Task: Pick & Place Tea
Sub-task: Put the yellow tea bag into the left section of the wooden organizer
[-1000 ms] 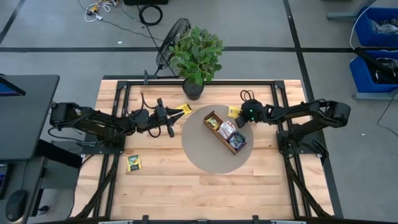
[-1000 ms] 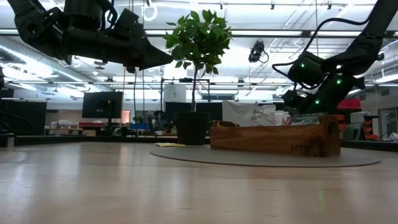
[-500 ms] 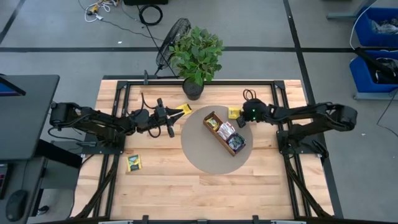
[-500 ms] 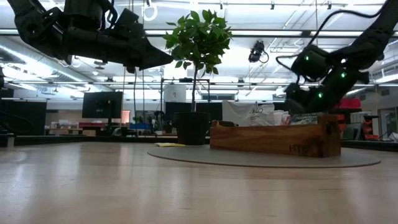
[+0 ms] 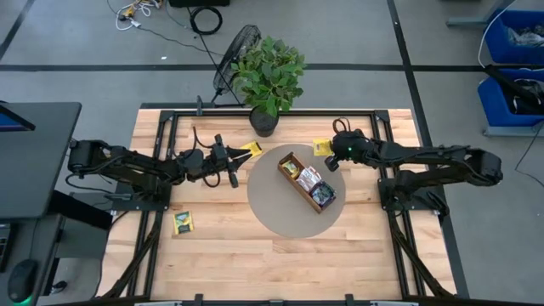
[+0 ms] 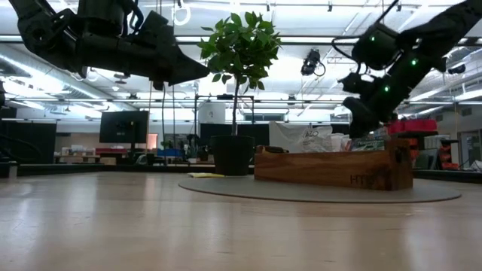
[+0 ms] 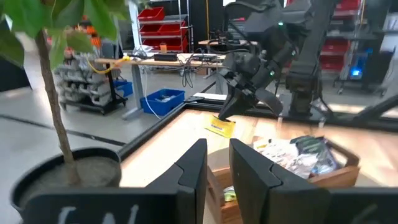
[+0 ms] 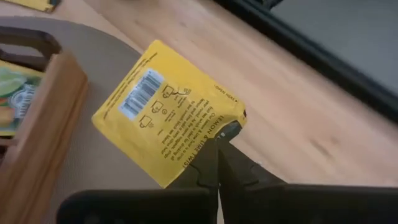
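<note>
High view: right gripper (image 5: 331, 154) reaches in over bench (image 5: 255, 255) from right, jaws clenched on yellow tea packet (image 5: 321, 146) just beyond wooden box (image 5: 308, 181); left gripper (image 5: 231, 161) waits beside plant (image 5: 269, 72), jaws nearly closed, empty.

Low view: right gripper (image 6: 360, 114) higher than a second ago, clear of box rim.

Right wrist view: yellow tea packet (image 8: 168, 112) pinched by its corner (barcode side showing), hanging over mat edge.
</note>
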You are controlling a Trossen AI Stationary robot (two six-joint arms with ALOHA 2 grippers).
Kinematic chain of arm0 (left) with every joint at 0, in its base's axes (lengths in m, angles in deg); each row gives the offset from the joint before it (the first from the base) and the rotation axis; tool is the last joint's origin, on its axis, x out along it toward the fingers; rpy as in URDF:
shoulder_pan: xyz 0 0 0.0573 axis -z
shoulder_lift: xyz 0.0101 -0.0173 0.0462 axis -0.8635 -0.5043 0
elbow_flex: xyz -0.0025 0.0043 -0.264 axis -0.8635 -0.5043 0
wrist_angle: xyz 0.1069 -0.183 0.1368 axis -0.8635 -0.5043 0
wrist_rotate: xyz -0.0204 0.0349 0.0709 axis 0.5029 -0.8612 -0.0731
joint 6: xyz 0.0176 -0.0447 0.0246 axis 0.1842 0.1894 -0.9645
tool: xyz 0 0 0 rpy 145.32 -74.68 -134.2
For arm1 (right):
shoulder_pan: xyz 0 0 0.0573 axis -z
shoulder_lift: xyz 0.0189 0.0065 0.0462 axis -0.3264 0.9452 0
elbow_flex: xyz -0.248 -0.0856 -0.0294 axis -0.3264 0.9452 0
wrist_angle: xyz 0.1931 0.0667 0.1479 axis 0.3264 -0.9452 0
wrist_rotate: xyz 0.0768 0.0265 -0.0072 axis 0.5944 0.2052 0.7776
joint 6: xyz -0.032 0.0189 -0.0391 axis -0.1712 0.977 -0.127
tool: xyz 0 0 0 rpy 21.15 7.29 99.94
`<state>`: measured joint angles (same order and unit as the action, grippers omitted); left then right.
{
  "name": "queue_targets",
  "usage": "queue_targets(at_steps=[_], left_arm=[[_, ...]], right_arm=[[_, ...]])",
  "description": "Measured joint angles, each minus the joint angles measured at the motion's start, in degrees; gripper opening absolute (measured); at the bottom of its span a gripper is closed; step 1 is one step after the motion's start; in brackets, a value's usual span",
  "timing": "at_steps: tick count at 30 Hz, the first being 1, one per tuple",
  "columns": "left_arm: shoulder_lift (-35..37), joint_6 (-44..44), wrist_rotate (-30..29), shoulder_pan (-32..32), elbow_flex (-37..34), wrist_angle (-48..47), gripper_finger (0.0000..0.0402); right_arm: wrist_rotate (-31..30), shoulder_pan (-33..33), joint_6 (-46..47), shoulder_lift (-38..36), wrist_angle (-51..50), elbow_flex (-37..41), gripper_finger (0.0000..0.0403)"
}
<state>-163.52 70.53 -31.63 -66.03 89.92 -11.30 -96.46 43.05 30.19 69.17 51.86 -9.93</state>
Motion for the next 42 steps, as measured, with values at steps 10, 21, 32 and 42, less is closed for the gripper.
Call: queue_targets(at_steps=[10,21,32,42], left_arm=[[0.0,6.6,1.7,0.1,0.0,0.0,0.0073],[-0.1,20.8,15.4,-1.6,2.6,-4.1,0.0073],[-9.0,27.0,23.1,-2.2,15.1,-20.6,0.0074],[-14.7,30.7,24.7,-1.0,20.7,-20.7,0.0114]], right_arm=[[-14.0,-11.5,-10.2,-0.6,-2.7,-6.1,0.0000],[-16.9,-25.8,-24.9,0.3,3.3,-8.1,0.0000],[-17.1,-33.9,-36.1,7.1,11.0,-8.1,0.0000],[-18.5,-36.5,-45.4,10.4,17.8,-8.1,0.0000]])
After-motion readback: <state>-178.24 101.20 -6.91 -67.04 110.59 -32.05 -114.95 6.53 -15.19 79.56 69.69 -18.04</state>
